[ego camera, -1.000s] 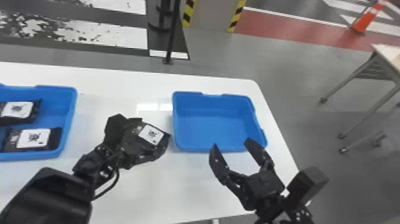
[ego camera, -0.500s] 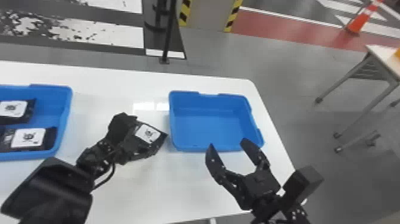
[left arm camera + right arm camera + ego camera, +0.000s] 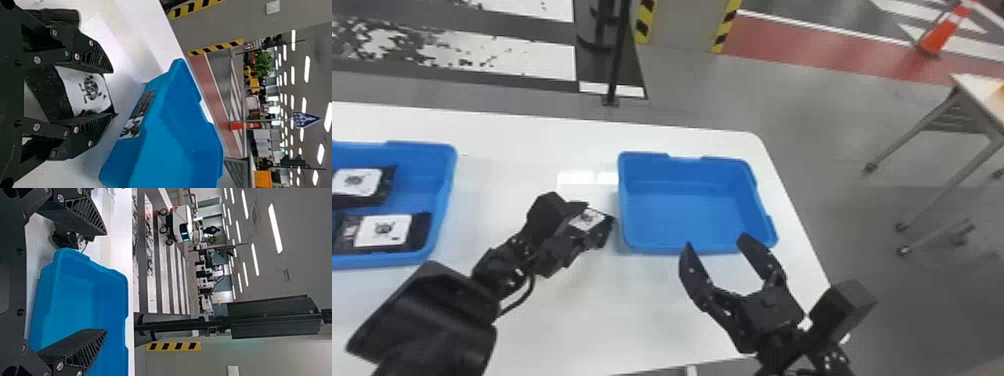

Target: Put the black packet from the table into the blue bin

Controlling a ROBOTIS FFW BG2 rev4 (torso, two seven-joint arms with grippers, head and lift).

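Head view: left gripper [image 3: 598, 223] has the packet [image 3: 589, 220] pinched just left of the centre bin [image 3: 682, 175], right gripper's [image 3: 716, 241] fingers open at its lower right.

Floor [image 3: 822, 110] grey and smooth, crossed by a dull red band [image 3: 797, 47] with a white line along it. Orange cone [image 3: 944, 32] stood at the band's edge. Pale-topped desk [image 3: 974, 90] at the head view's right, grey legs on dark casters [image 3: 871, 168]. Grey wall section [image 3: 687, 25], yellow-and-black striped edges [image 3: 645, 22]; slim black pole [image 3: 622, 50] nearby. Wrist views: long strip lights [image 3: 275, 227] lit in rows across a grey ceiling [image 3: 297, 219], green plant [image 3: 264, 64], blue triangular sign [image 3: 305, 119], white wheeled cart [image 3: 181, 223].
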